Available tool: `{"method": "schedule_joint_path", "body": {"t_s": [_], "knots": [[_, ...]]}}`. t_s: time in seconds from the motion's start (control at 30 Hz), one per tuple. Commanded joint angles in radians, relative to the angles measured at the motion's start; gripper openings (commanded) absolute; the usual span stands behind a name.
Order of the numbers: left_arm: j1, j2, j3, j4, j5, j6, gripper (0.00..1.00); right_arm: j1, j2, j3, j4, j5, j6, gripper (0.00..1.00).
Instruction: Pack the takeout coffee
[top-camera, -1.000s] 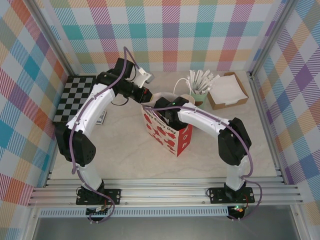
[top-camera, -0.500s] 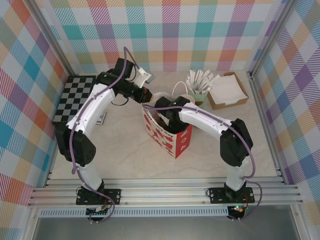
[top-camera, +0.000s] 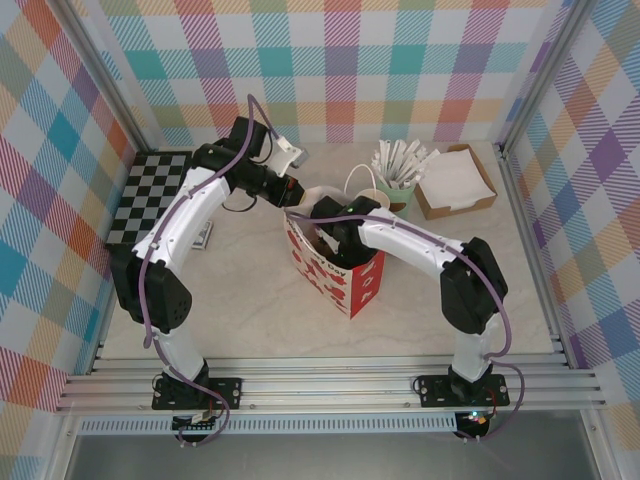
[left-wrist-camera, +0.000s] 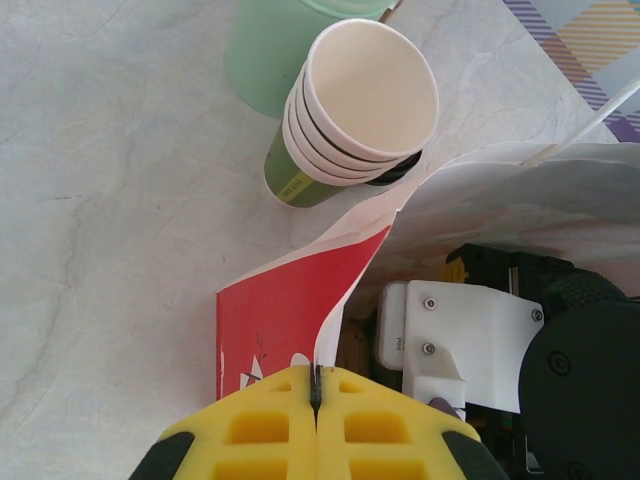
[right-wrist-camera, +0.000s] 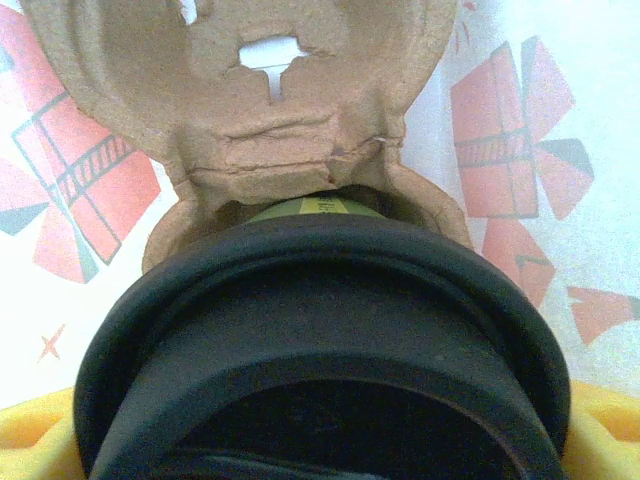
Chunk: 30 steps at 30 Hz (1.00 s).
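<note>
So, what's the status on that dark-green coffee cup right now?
Left gripper shut, pinching rim of red-and-white paper bag. Right gripper inside bag, holding dark-green paper cup with black plastic lid. Cup sits over brown cardboard tray pocket.

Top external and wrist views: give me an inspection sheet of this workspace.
Surface: pale marbled tabletop, no spills seen.
Job's things: dark-green paper cup with black plastic lid, inside the red-and-white paper bag, over a brown pulp cup carrier.
Clutter: stack of lidless green cups, pale mint cup of wrapped sticks, cardboard tray of napkins, checkered mat.
Grippers: left gripper, jaws shut on the bag's rim; right gripper, jaws closed around the lidded cup.
Cables: purple cables along both arms, hanging loose.
Surroundings: plaid walls, aluminium rails.
</note>
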Motion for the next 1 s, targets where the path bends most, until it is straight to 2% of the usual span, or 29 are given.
{"method": "schedule_joint_path", "body": {"t_s": [0.0,0.6,0.97], "knots": [[-0.002,0.001,0.014,-0.016,0.002,0.004,0.00,0.006,-0.010,-0.038,0.041,-0.018,0.003,0.48],[-0.002,0.004,0.013,-0.016,-0.003,0.004,0.00,-0.003,0.018,-0.100,0.089,-0.012,0.003,0.48],[-0.002,0.004,0.012,-0.018,-0.005,0.004,0.00,-0.006,0.054,-0.139,0.132,-0.023,-0.004,0.42]]}}
